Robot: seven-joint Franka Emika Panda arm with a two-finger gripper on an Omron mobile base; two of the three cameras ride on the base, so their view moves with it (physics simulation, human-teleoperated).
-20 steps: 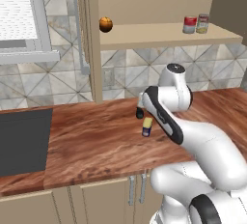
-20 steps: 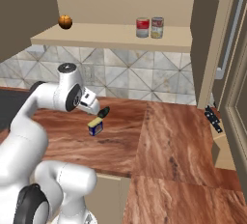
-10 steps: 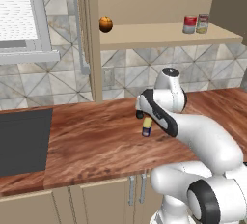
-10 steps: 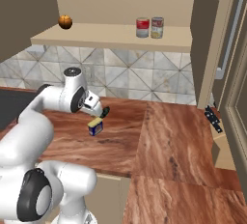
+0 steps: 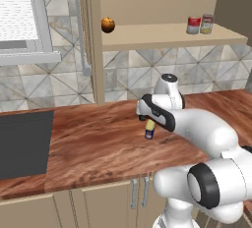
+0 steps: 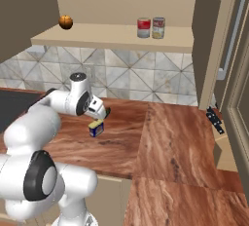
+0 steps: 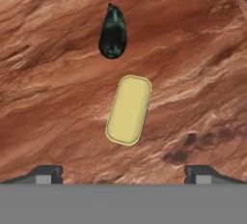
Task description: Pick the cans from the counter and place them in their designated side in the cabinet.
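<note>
From the left base view we see our two-finger gripper (image 5: pixel 145 119) spread wide above the slim dark blue, yellow-topped can (image 5: pixel 149 131) on the reddish-brown wood-grain counter (image 5: pixel 98 143); from the hand view its yellow top (image 7: pixel 128 110) lies slightly off-centre, so closing carelessly might tip it

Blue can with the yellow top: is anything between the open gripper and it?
Nothing visible. In the hand view the blue can lies ahead of the fingertips, its yellow top bare. The small dark blob lies on the counter beyond it, apart from the can.
</note>
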